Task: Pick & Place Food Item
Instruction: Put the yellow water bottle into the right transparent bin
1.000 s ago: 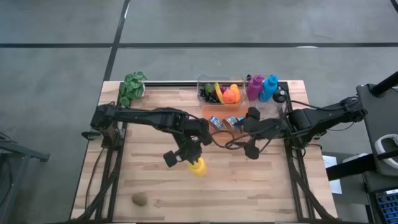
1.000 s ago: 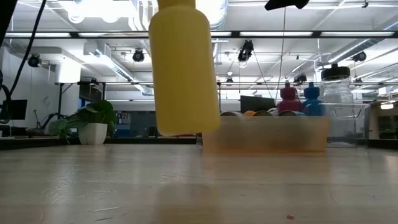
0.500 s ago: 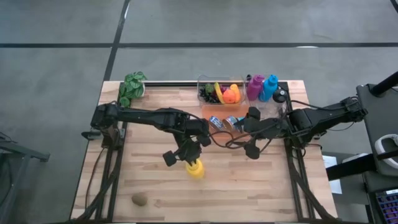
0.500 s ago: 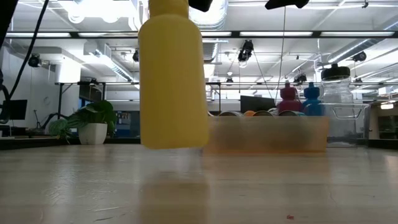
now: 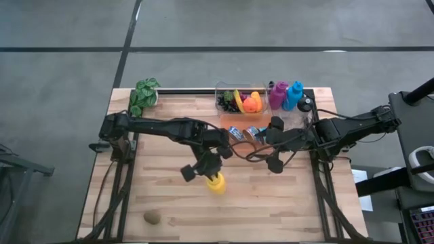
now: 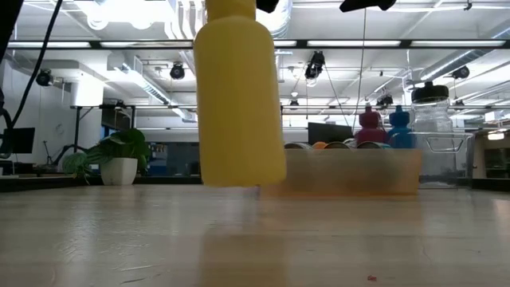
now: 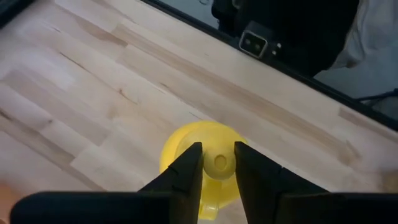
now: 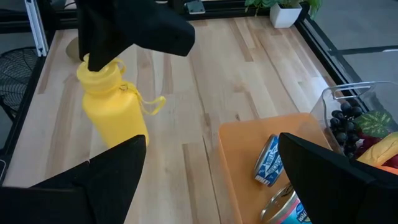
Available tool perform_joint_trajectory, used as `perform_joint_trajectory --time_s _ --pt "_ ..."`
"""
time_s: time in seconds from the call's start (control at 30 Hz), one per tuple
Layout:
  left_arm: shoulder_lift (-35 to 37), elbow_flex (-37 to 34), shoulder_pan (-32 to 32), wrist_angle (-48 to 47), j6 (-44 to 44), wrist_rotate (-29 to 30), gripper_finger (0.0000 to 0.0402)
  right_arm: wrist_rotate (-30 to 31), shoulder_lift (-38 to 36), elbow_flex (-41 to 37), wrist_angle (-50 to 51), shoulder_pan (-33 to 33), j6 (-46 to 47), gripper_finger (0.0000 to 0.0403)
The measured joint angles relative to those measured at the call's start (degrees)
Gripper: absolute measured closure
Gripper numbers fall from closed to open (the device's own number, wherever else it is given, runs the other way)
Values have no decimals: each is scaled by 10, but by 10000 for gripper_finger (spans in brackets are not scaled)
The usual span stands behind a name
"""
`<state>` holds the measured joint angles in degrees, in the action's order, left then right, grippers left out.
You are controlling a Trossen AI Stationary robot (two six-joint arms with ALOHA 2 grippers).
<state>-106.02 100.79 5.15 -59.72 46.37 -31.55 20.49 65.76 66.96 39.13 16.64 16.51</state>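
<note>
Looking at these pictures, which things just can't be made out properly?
- Bottle: low view's top edge cuts off its cap and the left hand.
- Small brown lump: too small in the high view to identify.
- Cans on the orange tray: labels unreadable, partly behind the right hand's fingers.

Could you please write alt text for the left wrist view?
The left gripper straddles the neck of a yellow bottle held in the air above the wooden table, seen from directly above. A dark frame runs along the table's far edge.
</note>
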Motion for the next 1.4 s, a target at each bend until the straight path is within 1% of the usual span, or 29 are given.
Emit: perform_joint_trajectory --time_s 0.17,0.5,0.8,0.93,1.1,1.2,1.4 --pt "0 0 0 19 -42 0 306 0 0 0 0 0 0 39" --pt "0 0 0 20 -44 1 305 0 0 0 0 0 0 39" --pt "6 13 0 18 -44 60 304 -1 0 0 0 0 0 39" --pt "25 12 0 11 -45 66 304 -2 0 0 0 0 0 39" --pt "56 12 0 -4 -66 67 304 -2 0 0 0 0 0 39" --pt "75 12 0 -10 -89 70 304 -2 0 0 0 0 0 39" --pt "99 11 0 -65 -155 83 304 -3 0 0 1 0 0 39"
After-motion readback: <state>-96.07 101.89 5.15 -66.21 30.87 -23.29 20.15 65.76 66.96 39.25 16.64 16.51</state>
